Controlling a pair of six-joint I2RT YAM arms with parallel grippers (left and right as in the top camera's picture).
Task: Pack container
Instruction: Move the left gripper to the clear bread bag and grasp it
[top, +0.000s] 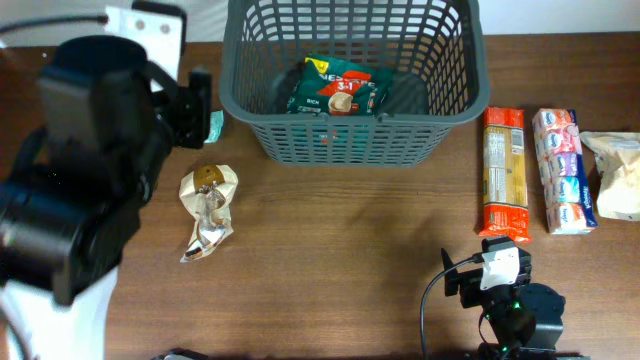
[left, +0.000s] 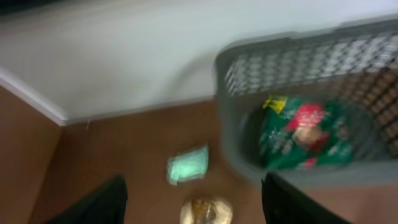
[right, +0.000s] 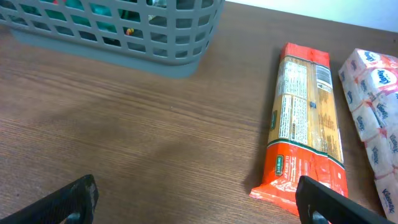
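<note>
The dark grey lattice basket (top: 350, 112) stands at the back centre of the table, with a green coffee packet (top: 338, 88) inside. It also shows in the left wrist view (left: 231, 112), blurred. My left gripper (left: 193, 186) is open and empty, left of the basket, above a gold snack packet (left: 206, 211) and a small teal packet (left: 188, 164). My right gripper (right: 196, 190) is open and empty over bare table, left of the near end of a red spaghetti packet (right: 305, 130).
In the overhead view the gold snack packet (top: 207, 210) lies front-left of the basket, with the teal packet (top: 215, 125) behind it. The spaghetti packet (top: 503, 170), a tissue pack (top: 564, 170) and a beige bag (top: 620, 175) lie at the right.
</note>
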